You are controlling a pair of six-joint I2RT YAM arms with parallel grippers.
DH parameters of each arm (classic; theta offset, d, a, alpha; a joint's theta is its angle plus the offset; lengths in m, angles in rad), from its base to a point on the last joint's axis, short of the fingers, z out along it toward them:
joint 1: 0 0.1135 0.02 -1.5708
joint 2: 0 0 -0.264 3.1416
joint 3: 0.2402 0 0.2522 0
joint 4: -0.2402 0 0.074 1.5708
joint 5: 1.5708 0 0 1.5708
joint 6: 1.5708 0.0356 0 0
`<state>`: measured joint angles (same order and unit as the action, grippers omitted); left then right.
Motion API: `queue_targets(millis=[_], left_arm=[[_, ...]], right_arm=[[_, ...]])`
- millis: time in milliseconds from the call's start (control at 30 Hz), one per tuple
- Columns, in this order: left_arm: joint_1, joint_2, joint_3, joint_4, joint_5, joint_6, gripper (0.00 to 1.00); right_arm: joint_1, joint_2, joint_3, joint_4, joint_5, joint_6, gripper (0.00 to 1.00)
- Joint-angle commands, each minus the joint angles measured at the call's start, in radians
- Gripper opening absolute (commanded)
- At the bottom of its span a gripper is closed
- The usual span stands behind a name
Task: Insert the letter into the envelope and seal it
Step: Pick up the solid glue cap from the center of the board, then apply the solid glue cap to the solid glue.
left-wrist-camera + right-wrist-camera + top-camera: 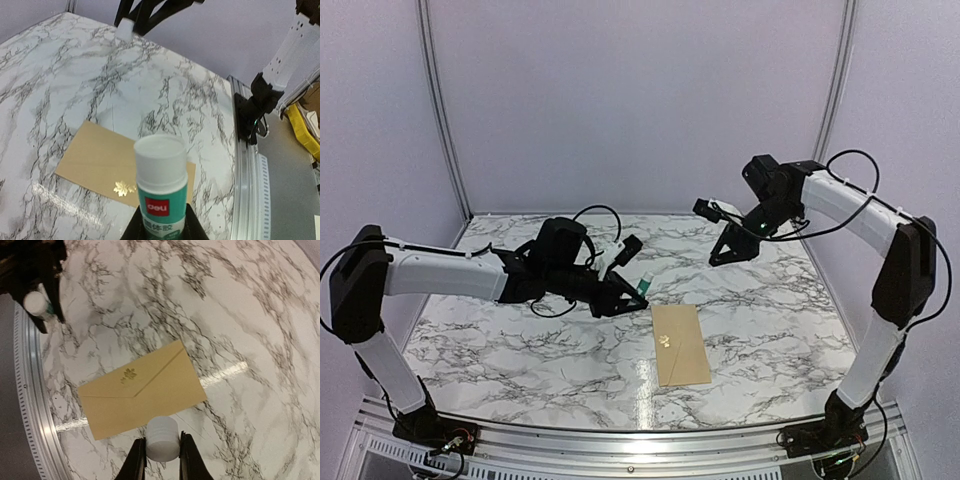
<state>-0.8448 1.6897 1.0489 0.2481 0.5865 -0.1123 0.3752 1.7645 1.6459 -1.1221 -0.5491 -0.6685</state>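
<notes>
At the near edge, an aluminium rail is seen, with the two arm bases bolted on it. Just beyond it, on the marble table, the envelope is laid flat, a little right of centre, with its long side running from near to far. Its triangular flap is folded down against the body, and a small gold ornament is set on the flap, short of its tip; whether the flap is glued down cannot be told. Beside the envelope's far left corner, the left gripper is raised over the table. Its fingers are pressed against a glue stick with a green label, and the stick's white top end is pointed upward. The stick and the envelope are kept apart. Farther back and to the right, the right gripper is raised over the table, well apart from the envelope. A white ribbed cap is pinched between its two fingers and is touched by both of them. From the right wrist, the envelope is seen below the cap. The scene is closed at the back by a pale lilac wall.
</notes>
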Motion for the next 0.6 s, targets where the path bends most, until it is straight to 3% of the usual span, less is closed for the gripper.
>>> queue_targets(millis=[0,267,567], left_arm=[[-0.004,-0.049,0.074,-0.309,-0.029,0.19,0.1],[-0.006,-0.106,0.103,-0.44,-0.049,0.287,0.1],[-0.01,-0.111,0.147,-0.456,-0.036,0.297,0.1]], right_arm=[[0.072,0.03,0.096,-0.108,-0.265,-0.036,0.14],[0.141,0.173,0.277,-0.209,-0.522,-0.062,0.14],[0.192,0.204,0.28,-0.199,-0.516,-0.054,0.14]])
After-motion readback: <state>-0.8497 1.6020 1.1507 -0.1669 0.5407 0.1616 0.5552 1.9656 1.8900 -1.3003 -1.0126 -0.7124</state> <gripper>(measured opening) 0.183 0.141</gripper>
